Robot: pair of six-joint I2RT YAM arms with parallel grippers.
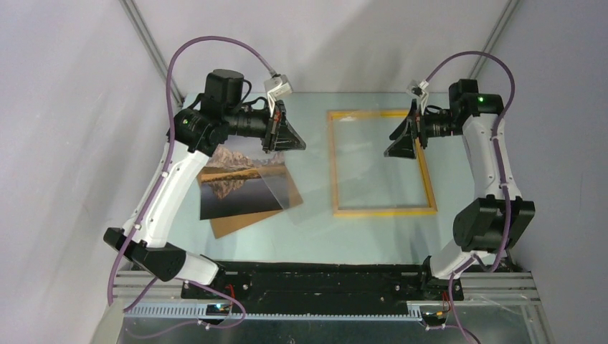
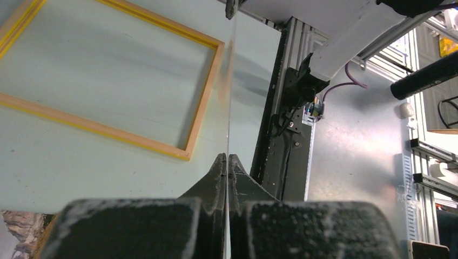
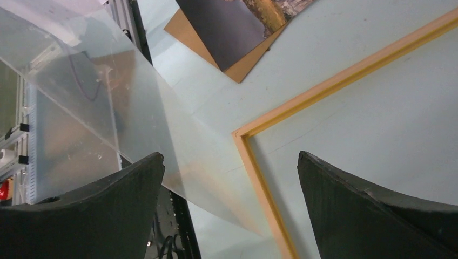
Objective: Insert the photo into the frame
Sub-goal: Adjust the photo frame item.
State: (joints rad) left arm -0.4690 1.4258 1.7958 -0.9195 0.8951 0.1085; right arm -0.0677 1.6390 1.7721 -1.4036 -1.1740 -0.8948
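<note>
The photo [image 1: 233, 179], a mountain mirrored in a lake, lies face up on the table left of centre, its corner also showing in the right wrist view [image 3: 232, 24]. The frame [image 1: 383, 211], with narrow yellow-orange edges, lies flat at centre right; the left wrist view [image 2: 204, 102] and right wrist view [image 3: 324, 89] both show it. My left gripper [image 1: 292, 143] hovers above the photo's upper right, shut [image 2: 227, 157] on the edge of a clear thin sheet [image 1: 287, 183] that hangs between photo and frame. My right gripper [image 1: 394, 147] hangs open [image 3: 230, 156] over the frame's right part, holding nothing.
A plain brown backing board [image 1: 236, 223] lies under the photo, its corner [image 3: 243, 70] sticking out toward me. The clear sheet [image 3: 108, 108] slants across the left of the right wrist view. The black base rail [image 1: 315, 276] runs along the near table edge.
</note>
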